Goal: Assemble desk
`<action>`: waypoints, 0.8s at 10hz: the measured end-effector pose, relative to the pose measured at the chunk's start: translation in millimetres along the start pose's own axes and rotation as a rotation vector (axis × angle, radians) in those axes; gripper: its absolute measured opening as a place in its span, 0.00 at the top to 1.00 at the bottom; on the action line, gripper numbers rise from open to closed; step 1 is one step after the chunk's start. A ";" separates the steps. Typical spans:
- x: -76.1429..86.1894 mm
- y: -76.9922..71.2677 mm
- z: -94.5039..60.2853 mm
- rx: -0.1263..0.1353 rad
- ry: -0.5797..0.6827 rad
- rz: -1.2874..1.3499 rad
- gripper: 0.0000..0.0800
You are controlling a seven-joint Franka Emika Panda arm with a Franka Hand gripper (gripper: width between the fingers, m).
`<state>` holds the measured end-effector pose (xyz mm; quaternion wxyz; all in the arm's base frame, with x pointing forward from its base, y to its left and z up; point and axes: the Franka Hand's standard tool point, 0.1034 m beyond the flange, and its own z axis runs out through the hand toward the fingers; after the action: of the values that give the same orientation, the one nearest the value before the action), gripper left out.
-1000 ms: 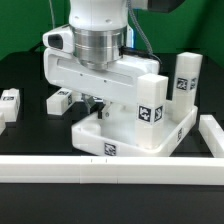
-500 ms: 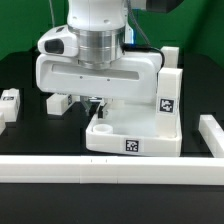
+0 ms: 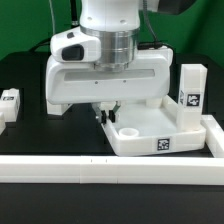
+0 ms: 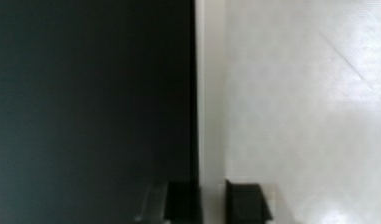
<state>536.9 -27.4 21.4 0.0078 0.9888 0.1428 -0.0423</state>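
The desk top [image 3: 135,142] lies flat and hollow side up, right of centre, with its long axis roughly left to right in the exterior view. One leg [image 3: 189,95] stands upright at its near right corner. The gripper [image 3: 106,113] pinches the rim at its left end, and the only markings are black-and-white tags on the near wall and the leg.

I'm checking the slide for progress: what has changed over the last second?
The gripper, closed on the rim of the top, slid the top toward the exterior view's right and turned it square, so it now sits by the rail. The leg standing on the top went with it. The loose leg at the exterior view's left stayed put.
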 end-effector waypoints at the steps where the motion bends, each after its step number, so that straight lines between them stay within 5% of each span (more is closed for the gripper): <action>1: 5.4 5.1 -1.3 -0.007 0.007 -0.112 0.92; 5: 2.7 8.7 -0.1 -0.017 -0.004 -0.350 0.92; 8: 28.0 0.8 -4.9 -0.051 -0.011 -0.662 0.92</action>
<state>564.3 -20.1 23.8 0.0193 0.8879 0.4575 -0.0441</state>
